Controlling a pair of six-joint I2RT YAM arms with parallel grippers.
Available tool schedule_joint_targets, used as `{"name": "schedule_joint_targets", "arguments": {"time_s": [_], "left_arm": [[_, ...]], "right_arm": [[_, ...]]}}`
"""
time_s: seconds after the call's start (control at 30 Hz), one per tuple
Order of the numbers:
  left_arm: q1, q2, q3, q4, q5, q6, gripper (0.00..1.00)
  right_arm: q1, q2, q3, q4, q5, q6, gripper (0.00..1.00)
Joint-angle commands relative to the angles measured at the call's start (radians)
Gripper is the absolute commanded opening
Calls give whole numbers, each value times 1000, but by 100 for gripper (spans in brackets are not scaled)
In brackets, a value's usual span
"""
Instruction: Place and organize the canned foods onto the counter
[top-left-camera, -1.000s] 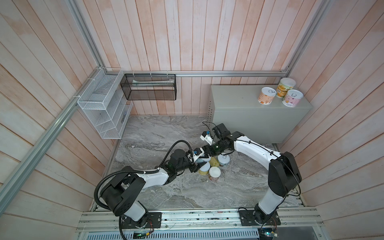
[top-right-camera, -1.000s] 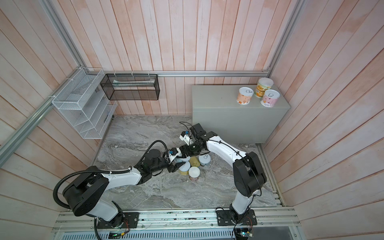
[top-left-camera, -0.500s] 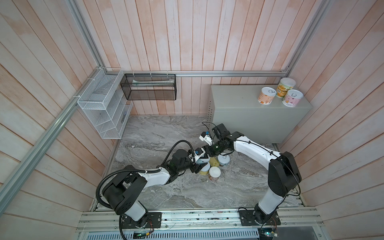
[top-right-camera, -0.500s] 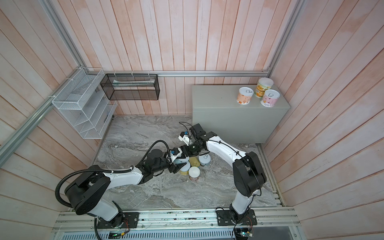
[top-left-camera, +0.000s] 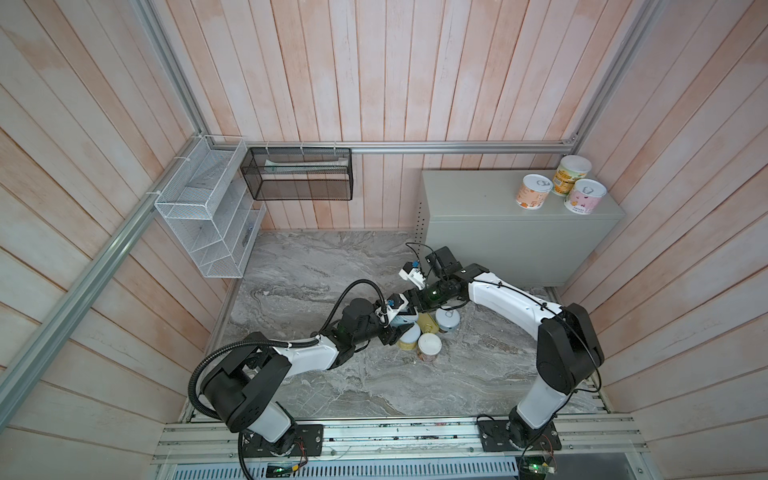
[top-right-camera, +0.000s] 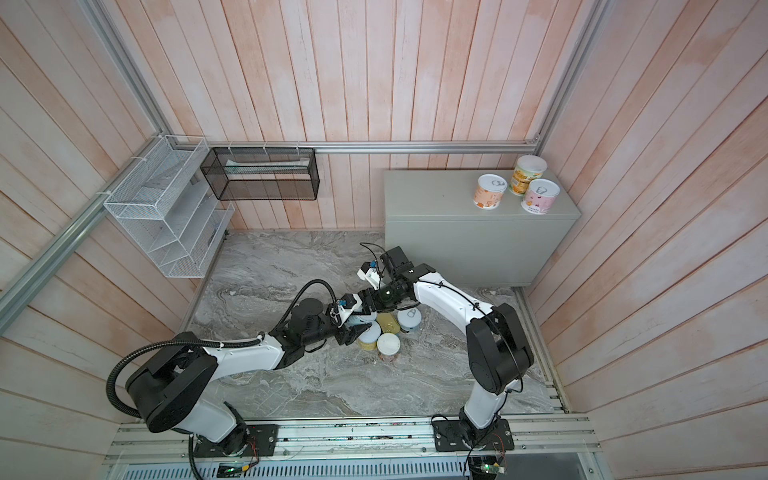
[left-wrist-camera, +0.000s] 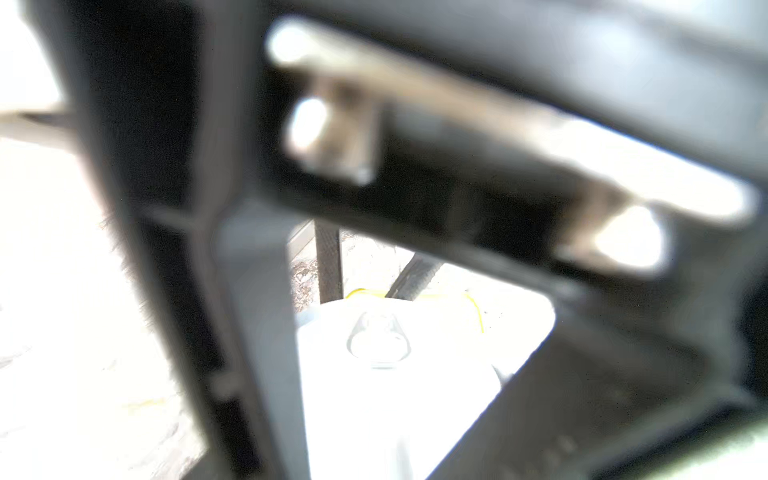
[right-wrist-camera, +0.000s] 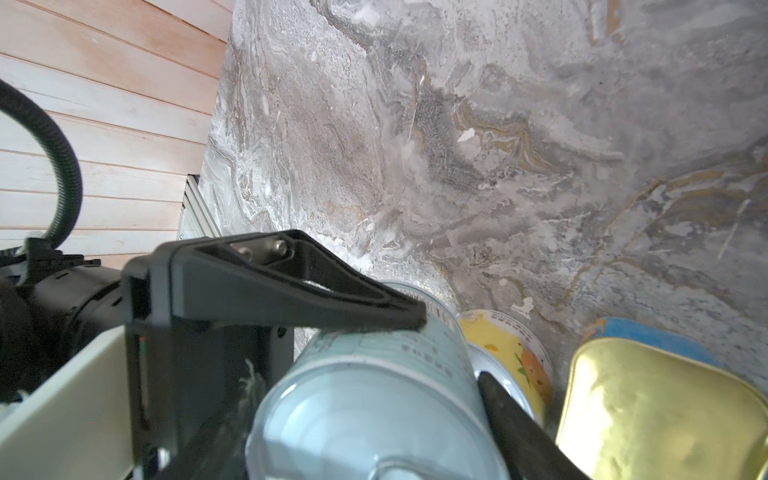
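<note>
Three round canned foods (top-left-camera: 533, 191) stand at the right end of the grey-green counter (top-left-camera: 478, 199). Several more cluster on the marble. My right gripper (top-left-camera: 411, 309) is shut on a pale blue can (right-wrist-camera: 374, 395), its dark finger (right-wrist-camera: 519, 424) against the side. A finger (right-wrist-camera: 291, 291) of my left gripper (top-left-camera: 392, 334) lies across that can. In the blurred left wrist view a white can top (left-wrist-camera: 378, 345) fills the gap between the left jaws; grip unclear. A yellow can (top-left-camera: 409, 340), a gold-topped tin (top-left-camera: 428, 322), a blue-grey tin (top-left-camera: 448, 321) and a white-topped can (top-left-camera: 429, 348) crowd beside.
A white wire basket (top-left-camera: 208, 220) and a black mesh basket (top-left-camera: 299, 174) hang on the left and back walls. The grey marbled slab (top-left-camera: 311, 270) stretches left of the cluster. Wooden walls close in on three sides; a metal rail (top-left-camera: 374, 436) runs along the front.
The left arm has hardly moved. The right arm and the cans look unmoved.
</note>
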Motion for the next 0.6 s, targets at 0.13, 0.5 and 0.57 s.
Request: {"name": "schedule_joint_targets", "arguments": {"time_s": [0.13, 0.5, 0.57], "left_arm": [[24, -130, -3, 0, 81, -81, 46], [26, -175, -14, -7, 80, -98, 43], [31, -187, -9, -12, 84, -115, 43]], "right_arm": [[-7, -88, -45, 77, -14, 0, 77], [-17, -140, -54, 76, -19, 11, 88], [-19, -161, -71, 91, -3, 24, 94]]}}
